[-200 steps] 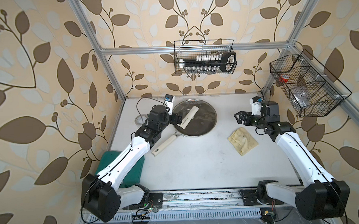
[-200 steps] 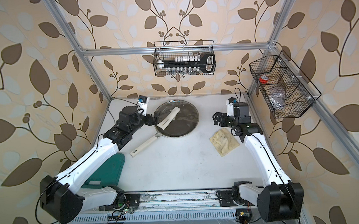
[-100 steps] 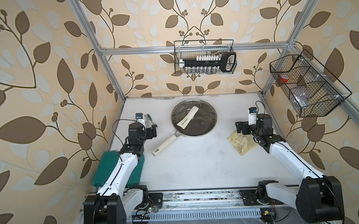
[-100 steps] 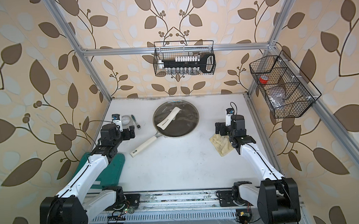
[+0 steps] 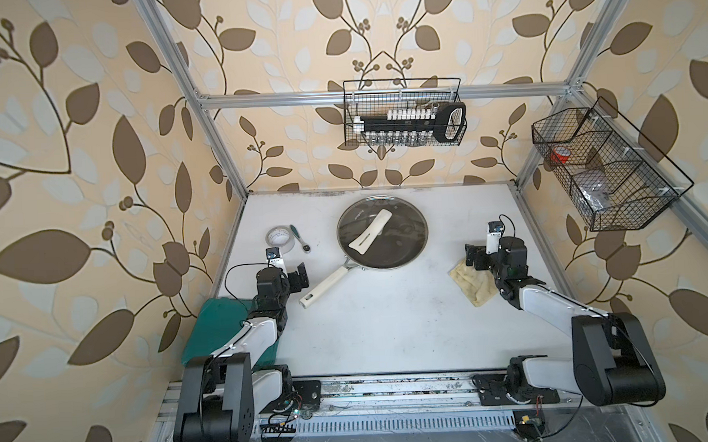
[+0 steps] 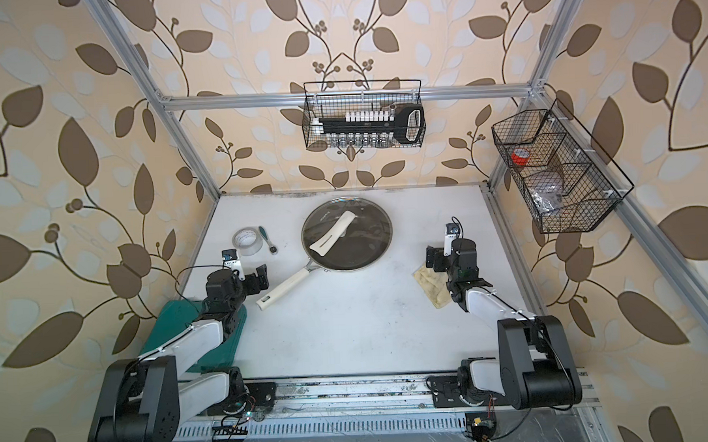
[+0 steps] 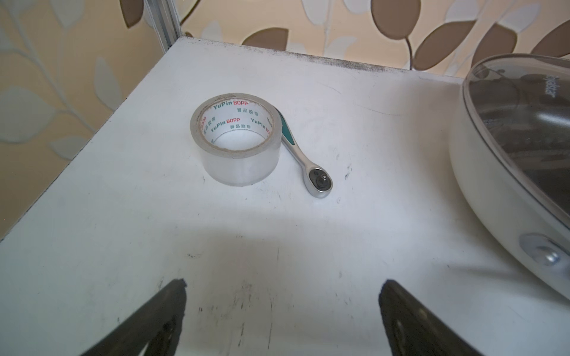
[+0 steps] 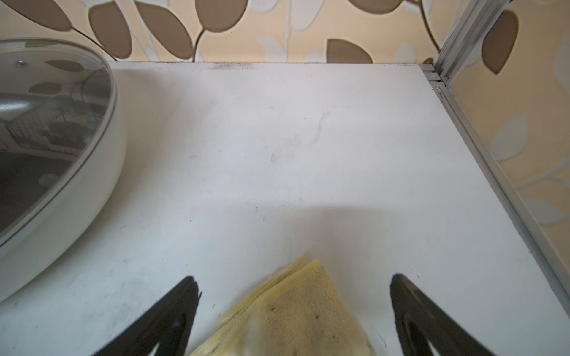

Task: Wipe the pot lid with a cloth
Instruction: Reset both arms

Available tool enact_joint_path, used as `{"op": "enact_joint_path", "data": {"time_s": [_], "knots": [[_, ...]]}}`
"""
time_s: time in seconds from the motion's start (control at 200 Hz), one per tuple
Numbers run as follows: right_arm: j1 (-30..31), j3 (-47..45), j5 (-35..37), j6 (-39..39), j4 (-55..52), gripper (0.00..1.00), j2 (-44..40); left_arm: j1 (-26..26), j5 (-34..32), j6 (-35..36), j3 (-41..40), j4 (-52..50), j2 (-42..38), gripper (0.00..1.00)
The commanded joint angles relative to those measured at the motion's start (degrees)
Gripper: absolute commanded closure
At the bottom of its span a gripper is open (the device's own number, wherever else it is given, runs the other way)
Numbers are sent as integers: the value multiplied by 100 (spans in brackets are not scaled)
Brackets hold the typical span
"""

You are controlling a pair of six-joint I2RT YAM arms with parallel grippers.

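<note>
Right claw (image 8: 293, 279) is spread wide with nothing in it, low over a corner of the cloth (image 5: 472, 286), which lies flat near the tabletop's right edge. Left claw (image 7: 283, 282) gapes empty too, by the left edge. Both arms are folded low, and the pot lid (image 5: 402, 228) sits on the frying pan (image 5: 326, 284) mid-back.

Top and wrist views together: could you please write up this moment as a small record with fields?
pot lid: resting on the frying pan, toward the back of the table
cloth: folded, flat on the table, right side
left gripper: jaws open, empty, beside the pan's handle
right gripper: jaws open, empty, straddling one cloth corner; contact unclear
other items: tape roll and ratchet side by side at back left; green case at front left
wiping: not yet started
</note>
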Motion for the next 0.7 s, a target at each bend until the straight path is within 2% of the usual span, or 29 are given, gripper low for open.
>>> {"op": "enact_joint_path", "data": {"time_s": [0.0, 0.285, 0.34, 0.425, 0.695], "knots": [[-45, -151, 68, -59, 811, 4, 207, 11, 53, -190, -78, 1246, 358, 1], [-47, -517, -146, -122, 1965, 4, 900, 0, 590, 50, 229, 1856, 1777, 1], [-47, -528, -182, -118, 1981, 4, 931, -30, 623, 121, 526, 1161, 1738, 1], [-64, -501, -198, -113, 1954, 4, 951, -265, 285, 232, 683, 956, 1822, 1], [-82, -508, -223, -103, 1954, 4, 945, -299, 258, 239, 597, 1076, 1751, 1]]}}
